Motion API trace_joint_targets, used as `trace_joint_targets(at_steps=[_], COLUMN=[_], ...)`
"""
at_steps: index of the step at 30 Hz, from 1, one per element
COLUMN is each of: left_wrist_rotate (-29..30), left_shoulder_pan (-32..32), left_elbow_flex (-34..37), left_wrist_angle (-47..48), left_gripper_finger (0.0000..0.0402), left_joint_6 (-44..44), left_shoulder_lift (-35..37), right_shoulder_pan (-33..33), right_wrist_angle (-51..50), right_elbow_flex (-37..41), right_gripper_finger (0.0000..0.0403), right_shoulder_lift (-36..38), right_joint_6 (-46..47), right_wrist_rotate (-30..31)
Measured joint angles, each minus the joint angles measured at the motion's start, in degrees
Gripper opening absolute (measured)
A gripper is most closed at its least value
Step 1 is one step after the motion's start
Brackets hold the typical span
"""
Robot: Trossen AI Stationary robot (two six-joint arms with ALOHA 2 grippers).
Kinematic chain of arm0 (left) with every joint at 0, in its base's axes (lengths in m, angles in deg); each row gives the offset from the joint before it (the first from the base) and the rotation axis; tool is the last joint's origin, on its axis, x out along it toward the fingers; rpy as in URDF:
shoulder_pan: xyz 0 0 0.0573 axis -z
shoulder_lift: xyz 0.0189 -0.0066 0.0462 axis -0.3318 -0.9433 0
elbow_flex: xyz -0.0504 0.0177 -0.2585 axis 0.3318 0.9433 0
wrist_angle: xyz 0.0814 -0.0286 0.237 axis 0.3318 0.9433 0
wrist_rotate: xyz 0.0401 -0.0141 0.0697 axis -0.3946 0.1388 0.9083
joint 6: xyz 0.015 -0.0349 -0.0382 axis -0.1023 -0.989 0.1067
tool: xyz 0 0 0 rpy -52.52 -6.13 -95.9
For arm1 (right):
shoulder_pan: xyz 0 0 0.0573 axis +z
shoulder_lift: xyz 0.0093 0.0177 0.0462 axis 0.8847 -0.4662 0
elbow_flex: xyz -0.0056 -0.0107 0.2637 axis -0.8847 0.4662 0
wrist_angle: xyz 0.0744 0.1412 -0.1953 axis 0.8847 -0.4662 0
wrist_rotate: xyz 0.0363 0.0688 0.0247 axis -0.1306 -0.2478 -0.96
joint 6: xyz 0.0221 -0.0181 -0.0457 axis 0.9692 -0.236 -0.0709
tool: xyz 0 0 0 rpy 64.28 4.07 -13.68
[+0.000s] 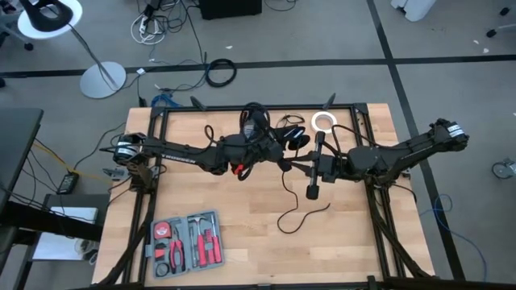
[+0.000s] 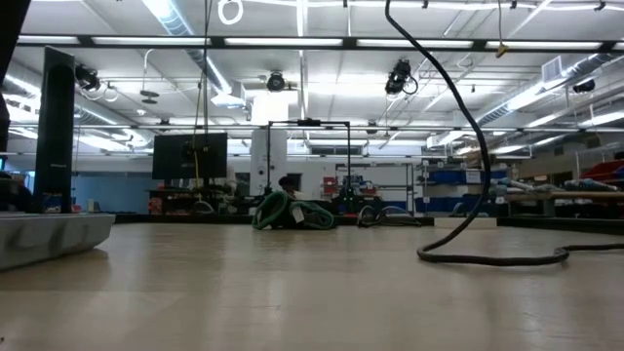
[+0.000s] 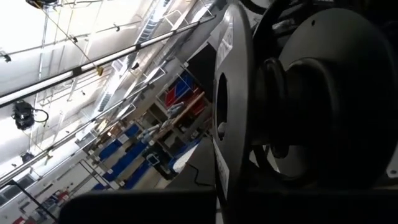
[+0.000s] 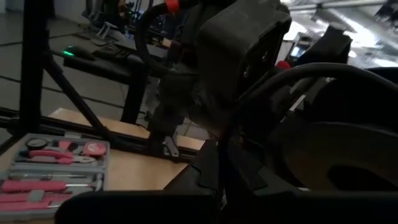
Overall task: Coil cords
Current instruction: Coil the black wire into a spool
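A: From the high view, we have both arms meeting over the middle of the table (image 1: 242,242). The left gripper (image 1: 278,145) sits near the far edge among a dark tangle; the right gripper (image 1: 284,165) reaches toward it. The cord (image 1: 300,211) trails from between them down onto the wood in a loose curl. A tape roll (image 1: 325,121) lies by the far rail, a tool case (image 1: 187,240) near the front left corner.

B: Can we tell what the fingers are doing there?

A: Partly. Both grippers are buried in black against black, but both are closed; we cannot tell whether the left one is gripping.

B: Low view?

A: We see the cord (image 2: 487,255) hanging down from above and lying along the table on the right. No gripper shows.

B: Left wrist?

A: Only a round spool-like part (image 3: 233,106) close up and the ceiling beyond. No fingers visible.

A: Right wrist: the other arm's housing (image 4: 236,56), a thick black loop (image 4: 323,71), the tool case (image 4: 53,165) far off. The fingers show, closed around the cord.

B: Risks, as we judge them?

A: The tail may drag or snag on the frame as it is wound. With both arms this close, we could also collide or wrap cord around a wrist.
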Motion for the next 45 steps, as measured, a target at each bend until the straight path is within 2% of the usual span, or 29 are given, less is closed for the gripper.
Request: trace_joint_targets(at_steps=[5, 15, 24, 30, 36, 45], left_wrist_rotate=[0.2, 0.0, 0.4, 3.1, 3.8, 0.8], left_shoulder_pan=[0.3, 0.1, 0.2, 1.1, 1.4, 1.5], left_elbow_flex=[-0.4, -0.4, -0.9, -1.1, -1.1, -1.1], left_wrist_angle=[0.2, -0.3, 1.0, 3.0, 5.0, 3.8], left_gripper_finger=[0.0, 0.0, 0.0, 0.0, 0.0, 0.0], left_joint_6=[-0.9, -0.6, -0.5, -0.1, -1.1, -6.8], left_shoulder_lift=[0.1, 0.2, 0.2, 0.2, 0.2, 0.2], right_shoulder_pan=[2.1, 7.7, 3.6, 2.0, 1.9, 1.0], right_wrist_angle=[4.3, 0.7, 0.1, -0.5, -5.0, -8.9], right_elbow_flex=[0.2, -4.4, -4.4, -4.4, -4.4, -4.5], right_gripper_finger=[0.0003, 0.0004, 0.0005, 0.0006, 0.0006, 0.0006], right_shoulder_lift=[0.4, 0.6, -2.1, -2.2, -1.9, -2.4], right_joint_6=[-5.6, -6.8, -5.0, -6.1, -7.0, -2.2], right_wrist_rotate=[2.2, 4.4, 2.7, 1.6, 6.6, 6.7])
